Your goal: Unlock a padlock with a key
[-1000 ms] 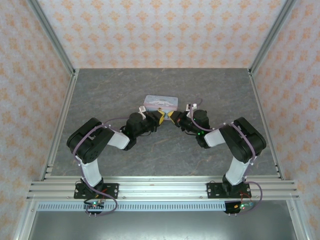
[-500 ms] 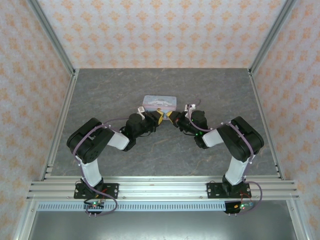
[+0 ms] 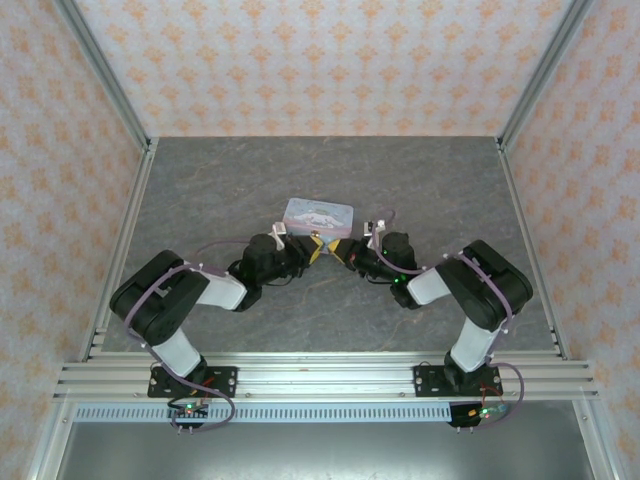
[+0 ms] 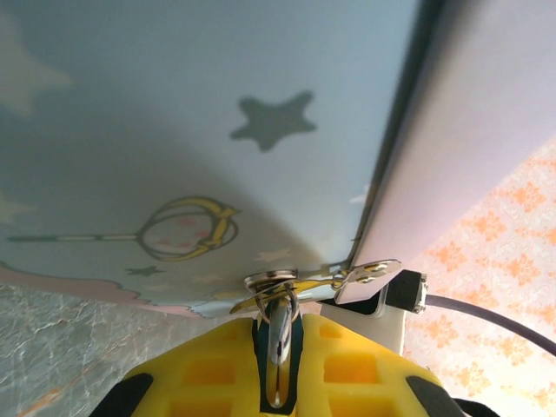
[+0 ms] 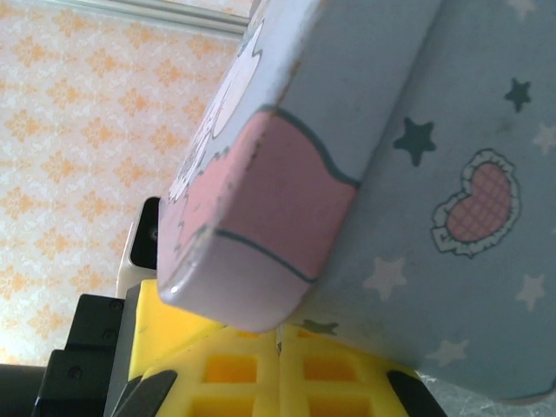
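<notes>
I have both arms working at the near edge of the tin box. The left gripper and the right gripper are almost nose to nose just in front of it.

On the left wrist camera my yellow fingers are pinched nearly together on a thin silvery metal loop. It hangs from the clasp on the box's front wall. I take that loop for the padlock's shackle, but no teal body shows between the pads, so I can't be sure.

The right fingers are pressed fully together right under the box's pink corner. I cannot tell whether the key sits in that seam; it would be too thin to make out.

By my reckoning the lock is held steady at the clasp, with the other gripper close beside it. Nothing shows the key seated or turned. Inserting it, turning it and freeing the shackle are all left to do.
</notes>
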`<state>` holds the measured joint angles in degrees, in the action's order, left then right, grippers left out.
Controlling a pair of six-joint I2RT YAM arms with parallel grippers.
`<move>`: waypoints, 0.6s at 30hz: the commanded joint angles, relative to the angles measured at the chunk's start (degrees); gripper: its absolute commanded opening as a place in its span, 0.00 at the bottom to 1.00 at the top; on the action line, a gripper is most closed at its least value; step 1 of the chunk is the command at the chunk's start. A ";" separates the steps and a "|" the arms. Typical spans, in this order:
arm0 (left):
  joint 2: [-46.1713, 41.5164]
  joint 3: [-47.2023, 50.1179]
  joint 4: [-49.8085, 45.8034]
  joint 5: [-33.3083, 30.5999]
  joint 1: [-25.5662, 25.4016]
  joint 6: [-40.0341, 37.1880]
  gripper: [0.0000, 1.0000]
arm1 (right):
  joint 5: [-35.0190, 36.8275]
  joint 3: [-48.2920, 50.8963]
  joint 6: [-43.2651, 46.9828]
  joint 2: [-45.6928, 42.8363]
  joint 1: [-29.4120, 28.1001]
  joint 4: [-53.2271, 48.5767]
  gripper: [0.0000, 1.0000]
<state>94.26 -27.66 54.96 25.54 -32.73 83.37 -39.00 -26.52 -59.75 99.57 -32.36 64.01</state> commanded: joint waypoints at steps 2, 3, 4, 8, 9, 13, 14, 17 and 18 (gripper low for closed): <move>-4.50 -1.28 6.43 8.08 -2.52 -3.57 0.00 | -6.67 0.42 1.71 0.40 -3.19 1.79 0.00; -4.68 -1.05 6.56 7.58 -2.51 -3.54 0.00 | -6.66 0.42 1.30 0.67 -3.15 2.19 0.00; -4.70 -0.87 6.86 7.14 -2.51 -3.48 0.00 | -6.55 0.42 0.82 0.87 -3.24 2.70 0.00; -4.28 -0.38 7.98 5.53 -2.51 -3.15 0.00 | -6.39 0.26 -2.40 1.90 -3.26 5.43 0.00; -4.09 -0.21 8.48 5.03 -2.51 -2.92 0.00 | -6.44 0.24 -3.39 2.08 -3.31 6.39 0.00; -3.86 0.39 8.50 2.72 -2.51 -2.47 0.00 | -6.12 0.33 -5.91 2.07 -3.46 7.80 0.00; -3.84 0.65 8.62 1.85 -2.46 -2.30 0.00 | -5.87 0.42 -6.51 1.78 -3.72 7.80 0.00; -3.66 1.35 9.35 -0.72 -2.51 -1.87 0.00 | -5.23 0.11 -7.89 1.04 -4.97 7.47 0.00; -3.56 1.54 9.69 -1.66 -2.51 -1.79 0.00 | -4.86 -0.10 -8.09 0.87 -5.50 6.94 0.00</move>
<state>92.58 -25.74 56.14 23.22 -33.01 82.00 -38.98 -26.35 -66.48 100.88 -33.54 68.18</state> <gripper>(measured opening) 0.110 0.042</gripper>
